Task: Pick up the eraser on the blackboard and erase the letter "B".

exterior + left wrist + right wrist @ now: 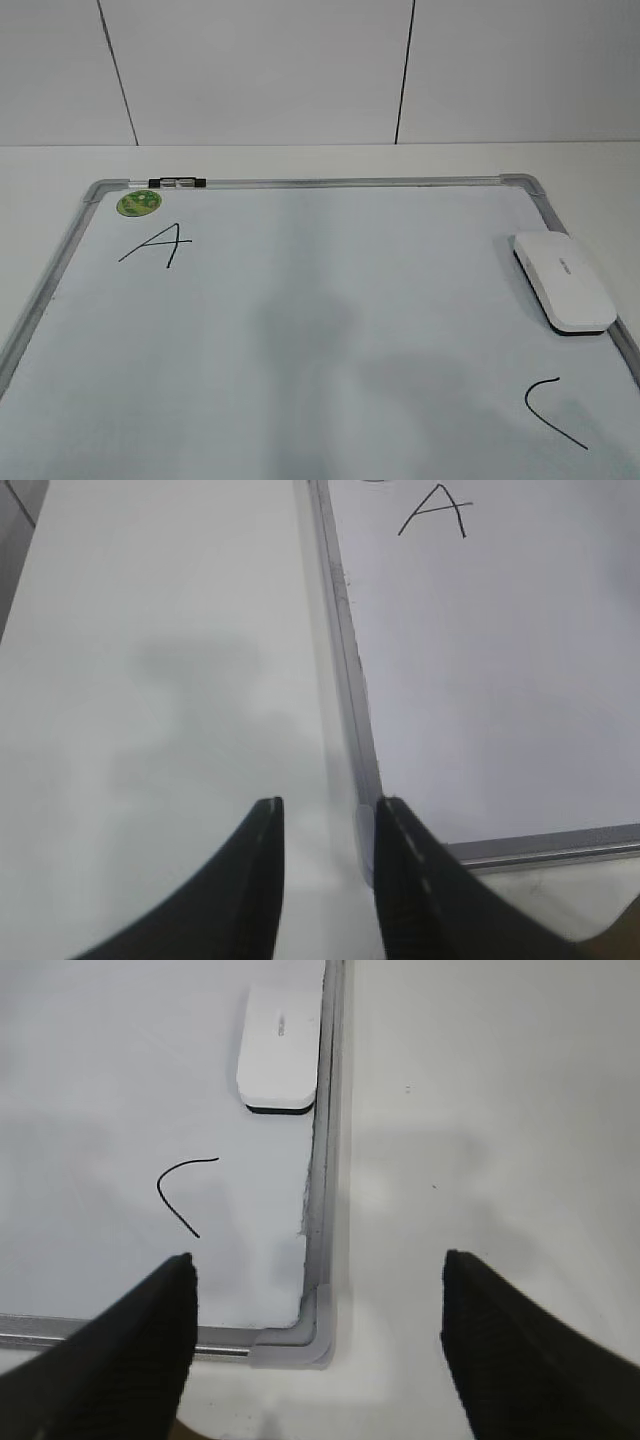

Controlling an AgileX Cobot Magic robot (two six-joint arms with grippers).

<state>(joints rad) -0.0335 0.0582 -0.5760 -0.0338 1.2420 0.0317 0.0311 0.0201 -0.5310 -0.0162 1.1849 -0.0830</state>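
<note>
The white eraser (565, 280) lies flat on the blackboard (300, 183) by its right frame, dark felt side down. It also shows in the right wrist view (282, 1048). No letter "B" shows in any view; the middle of the board is blank. My left gripper (328, 805) is open and empty, hovering over the board's near left corner (345, 630). My right gripper (318, 1257) is wide open and empty over the board's near right corner (325, 1160), well short of the eraser. Neither gripper shows in the exterior view.
A black slanted "A" (158, 246) sits at the board's far left, also in the left wrist view (435, 512). A curved "C" (550, 410) is at the near right (180, 1190). A round green sticker (138, 203) and a dark clip (178, 182) are at the far edge.
</note>
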